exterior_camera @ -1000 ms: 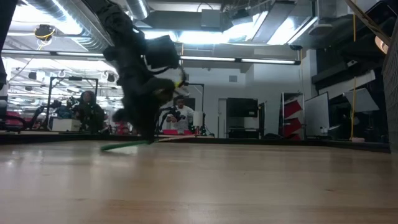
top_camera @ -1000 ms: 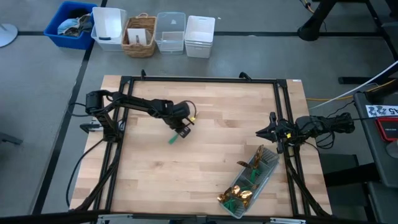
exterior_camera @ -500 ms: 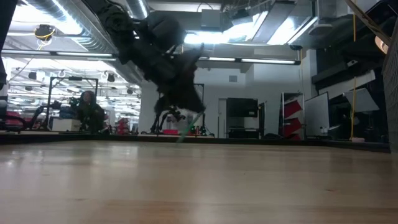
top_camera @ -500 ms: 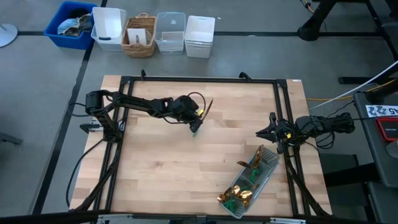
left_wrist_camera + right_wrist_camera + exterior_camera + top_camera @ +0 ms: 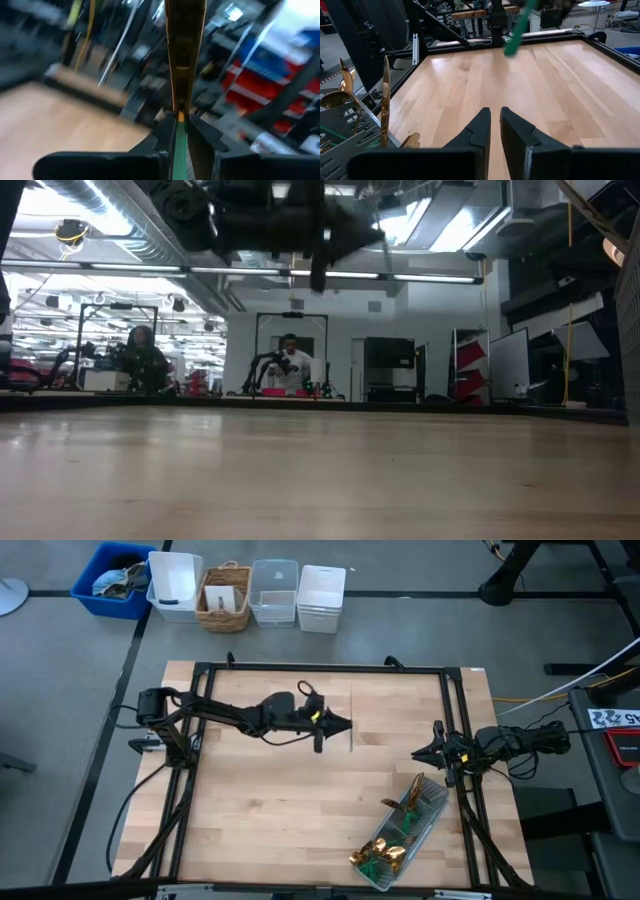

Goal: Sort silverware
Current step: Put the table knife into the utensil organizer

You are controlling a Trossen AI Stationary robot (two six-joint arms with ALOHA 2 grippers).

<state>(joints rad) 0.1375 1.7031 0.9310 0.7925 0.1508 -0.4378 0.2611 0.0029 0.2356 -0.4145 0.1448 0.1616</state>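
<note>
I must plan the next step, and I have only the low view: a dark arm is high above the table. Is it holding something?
Observer: Yes. The left gripper is shut on one utensil, by its green handle; the gold end points forward.
Operator: Where are the other pieces?
Observer: The gold silverware lies in a grey tray on the table's right side.
Operator: And the right arm?
Observer: The right gripper waits at the right edge, slightly open and empty.

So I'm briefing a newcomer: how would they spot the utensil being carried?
Look above the wooden table, near its far middle, where the left gripper hangs. It is shut on one knife, gold blade, teal-green handle: the only piece outside the grey tray.
</note>
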